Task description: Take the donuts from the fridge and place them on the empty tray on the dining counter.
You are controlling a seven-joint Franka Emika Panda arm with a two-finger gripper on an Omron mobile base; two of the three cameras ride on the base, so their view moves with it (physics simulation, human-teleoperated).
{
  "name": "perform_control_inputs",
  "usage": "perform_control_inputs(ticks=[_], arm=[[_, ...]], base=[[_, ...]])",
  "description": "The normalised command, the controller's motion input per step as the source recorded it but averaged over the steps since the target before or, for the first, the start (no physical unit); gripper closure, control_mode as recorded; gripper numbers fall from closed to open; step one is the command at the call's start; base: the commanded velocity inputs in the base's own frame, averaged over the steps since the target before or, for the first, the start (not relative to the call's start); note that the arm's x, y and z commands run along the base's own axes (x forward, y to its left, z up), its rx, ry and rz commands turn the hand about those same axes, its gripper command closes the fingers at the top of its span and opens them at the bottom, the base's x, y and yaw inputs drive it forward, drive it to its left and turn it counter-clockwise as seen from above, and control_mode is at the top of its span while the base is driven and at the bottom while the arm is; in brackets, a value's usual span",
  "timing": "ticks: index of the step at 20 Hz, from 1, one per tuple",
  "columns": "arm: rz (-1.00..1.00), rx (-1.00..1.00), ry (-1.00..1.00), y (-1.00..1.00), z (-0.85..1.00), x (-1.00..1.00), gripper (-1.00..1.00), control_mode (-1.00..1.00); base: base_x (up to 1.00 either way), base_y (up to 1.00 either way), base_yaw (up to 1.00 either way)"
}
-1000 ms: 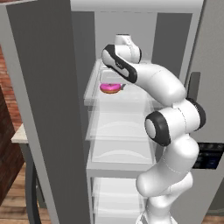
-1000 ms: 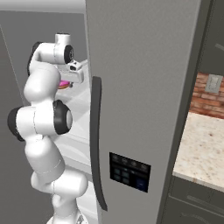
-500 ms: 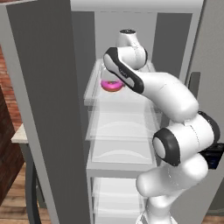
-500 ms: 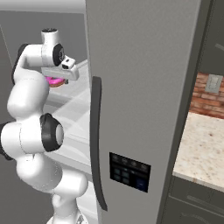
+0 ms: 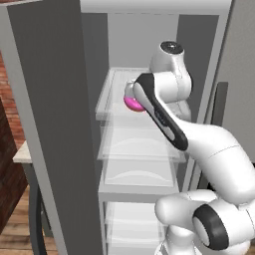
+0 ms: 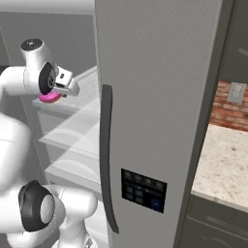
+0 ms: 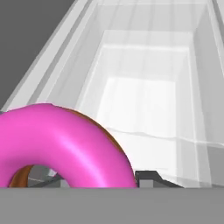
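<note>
Pink donut [image 7: 65, 144], seemingly in hand [image 6: 58, 92]

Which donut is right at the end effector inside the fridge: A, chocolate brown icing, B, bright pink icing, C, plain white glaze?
B: the pink-iced donut sits right at the end effector, above the fridge's upper glass shelf.
</note>
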Motion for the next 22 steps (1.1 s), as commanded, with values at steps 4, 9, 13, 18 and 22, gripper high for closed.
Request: perform_control_inputs(ticks=[4,9,13,18,22], arm=[[0.00,0.00,-0.06,-0.27,0.43,-1.00,1.00,-1.00],[0.01,0.00,-0.29,-0.31,0.13,-1.00,1.00,-1.00],[0.00,0.00,-0.23,-0.39,0.27,-1.00,1.00,-1.00],[0.00,0.00,-0.12,-0.32,0.34,-1.00,1.00,-1.00],[0.00,0.04,-0.01,-0.23,0.50,-1.00,1.00,-1.00]], base=[[0.00,0.00,0.00],[0.00,0.00,0.00],[0.00,0.00,0.00],[0.00,0.00,0.00],[0.00,0.00,0.00]])
